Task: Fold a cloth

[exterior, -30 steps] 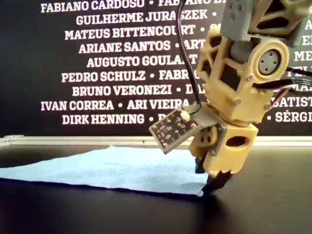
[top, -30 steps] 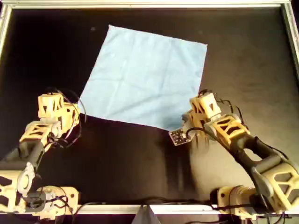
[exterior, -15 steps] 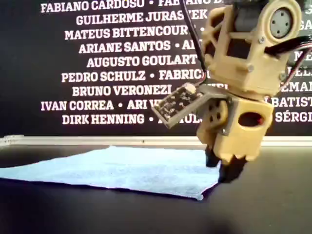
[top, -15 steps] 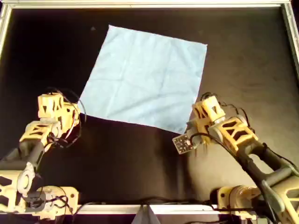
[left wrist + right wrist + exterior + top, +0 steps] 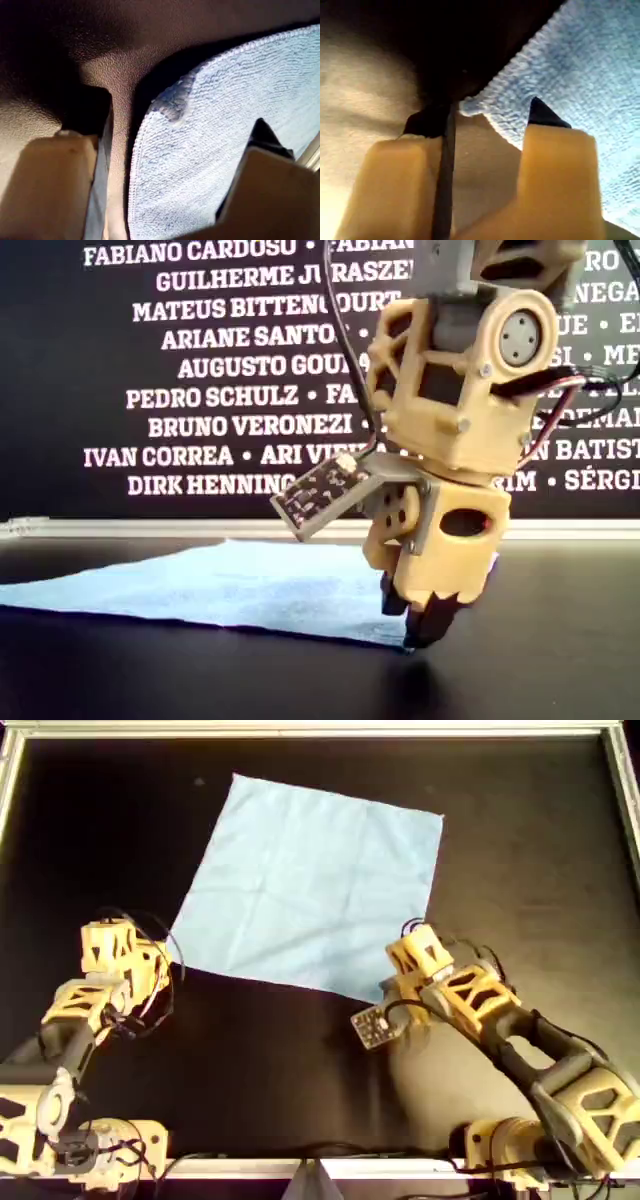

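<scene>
Surface (image 5: 300, 1060): black, matte, with a pale frame around it.

Cloth (image 5: 310, 880): light blue square, lying flat and fully spread on the far half of the surface, turned slightly so one corner points near-right in the overhead view. Faint creases cross it. It looks thin, soft and very light. It probably has no stiffness, so a lifted edge will droop and drag. Best hold is judged to be a pinch at the two near corners, on the stitched hem.

Arms: one arm (image 5: 100, 990) stands just beside the near-left corner, and the other arm (image 5: 480, 1010) is down over the near-right corner. The wrist views do not settle which is which.

My first tool (image 5: 172, 132): spread wide, gripping nothing, with a cloth corner (image 5: 172, 102) ahead between the fingers.

My second tool (image 5: 482, 120): also parted and not clamped. One finger is over the fabric, the other on bare surface, straddling a corner tip (image 5: 470, 107).
</scene>
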